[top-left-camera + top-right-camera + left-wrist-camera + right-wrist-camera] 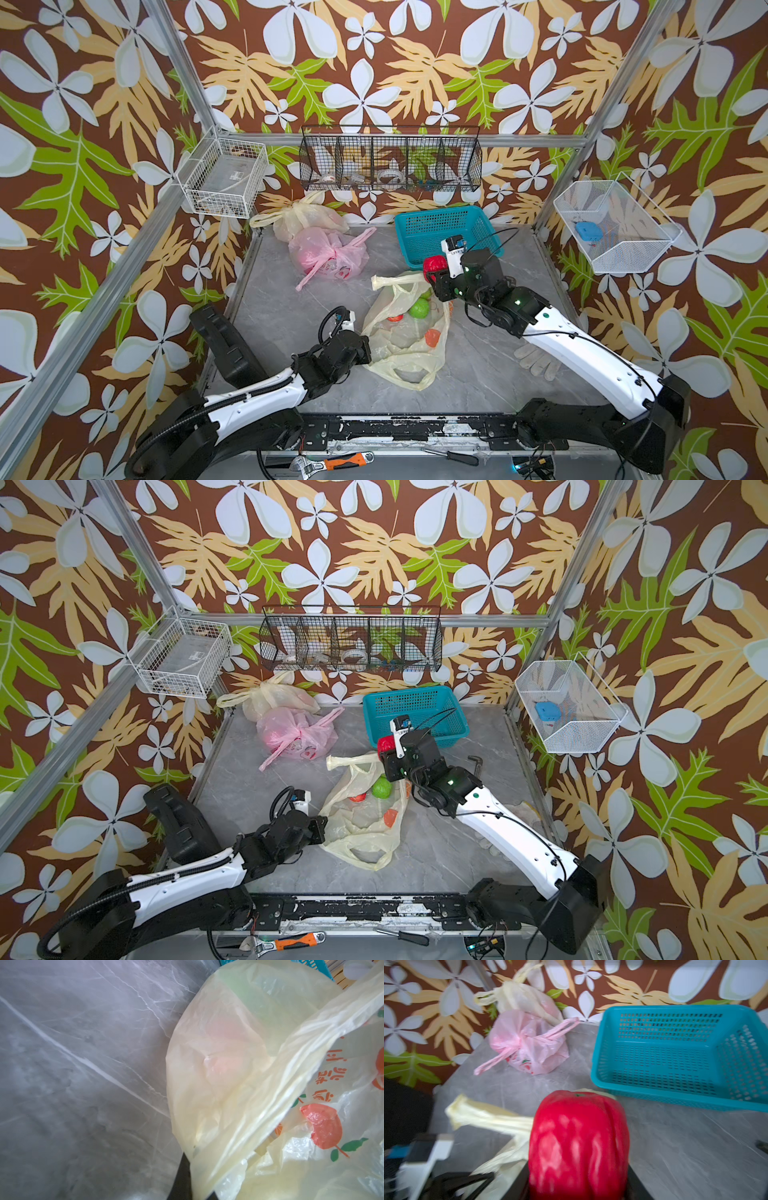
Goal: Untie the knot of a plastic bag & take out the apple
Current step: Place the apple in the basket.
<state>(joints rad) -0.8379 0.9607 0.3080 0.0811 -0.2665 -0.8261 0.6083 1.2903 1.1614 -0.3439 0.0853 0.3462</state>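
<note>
Left gripper (369,353), near, pinched shut on bag (399,345) edge. Right gripper (436,275) clamps apple (433,262), held at bag's far side: extraction looks nearly done. Next, probably carry to basket (440,211) just beyond, then release.

red apple (578,1142), teal basket (436,214), pale yellow bag (399,353) with orange fruit print; green lump (419,309) inside, perhaps fruit.

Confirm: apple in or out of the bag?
Out. The right pincer holds the apple over bare table, outside the yellow bag.
</note>
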